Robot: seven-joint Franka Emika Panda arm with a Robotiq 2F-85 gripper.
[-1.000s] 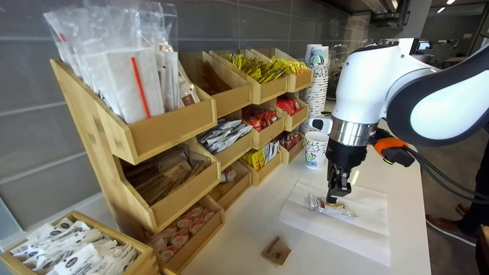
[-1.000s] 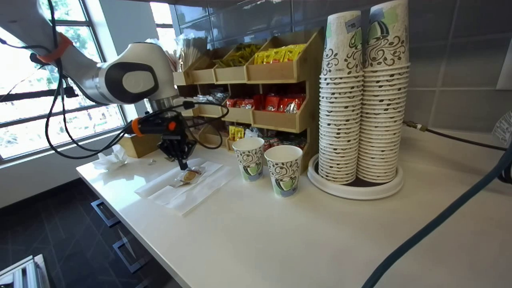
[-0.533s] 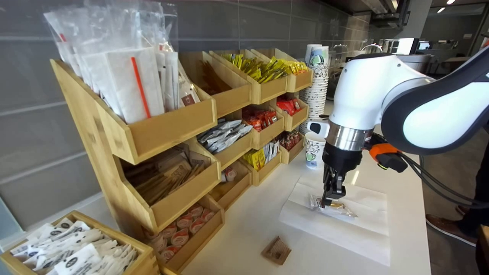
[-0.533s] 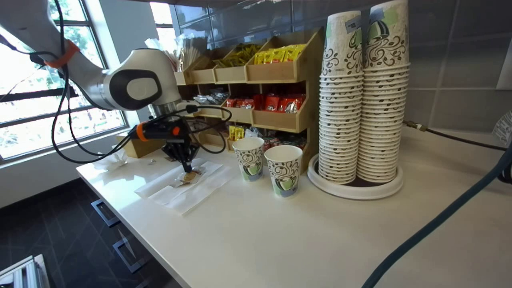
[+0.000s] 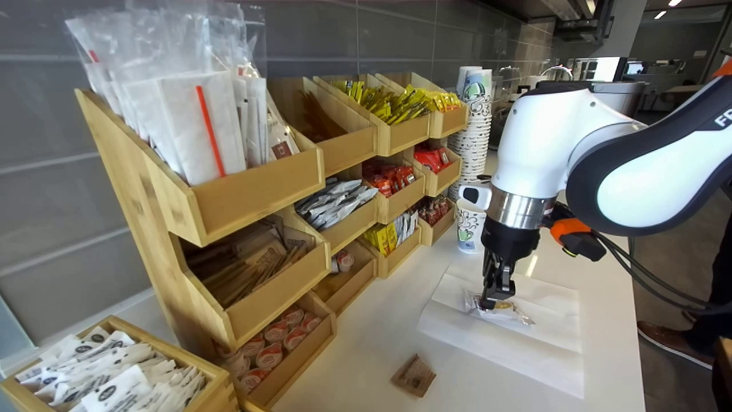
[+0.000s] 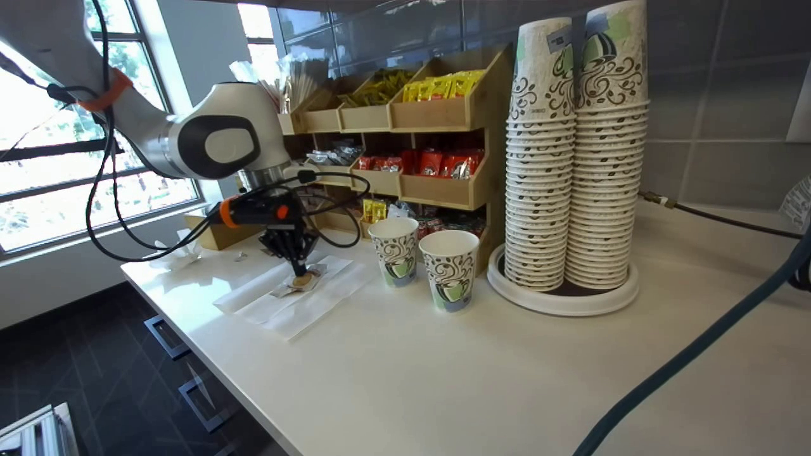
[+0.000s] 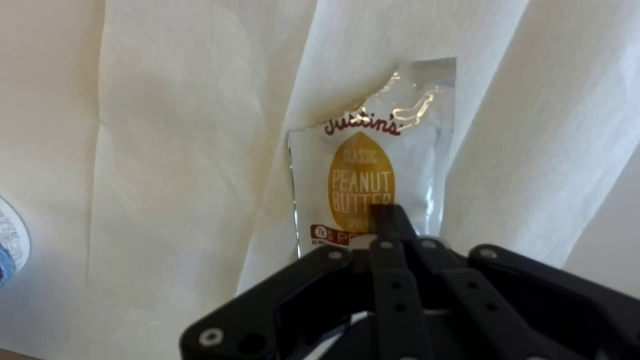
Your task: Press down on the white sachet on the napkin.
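Wrist view: white sachet, its lower end hidden behind the closed-up pincer

Stacked cups beside wooden rack

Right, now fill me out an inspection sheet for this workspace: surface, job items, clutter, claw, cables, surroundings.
Surface: white counter, sunlit at the end near the windows.
Job items: white sachet, print side up and top edge apparently torn, lies on the creased napkin.
Clutter: two paper cups upright near the napkin; small brown item, perhaps a packet, on the counter; wooden rack stocked with packets.
Claw: looks shut, tips down at the sachet, apparently touching it; pressure cannot be judged.
Cables: dark cables hang in loops beside the arm; thick teal cord crosses the foreground in an exterior view.
Surroundings: tiled wall; a brown shoe beyond the counter's edge.
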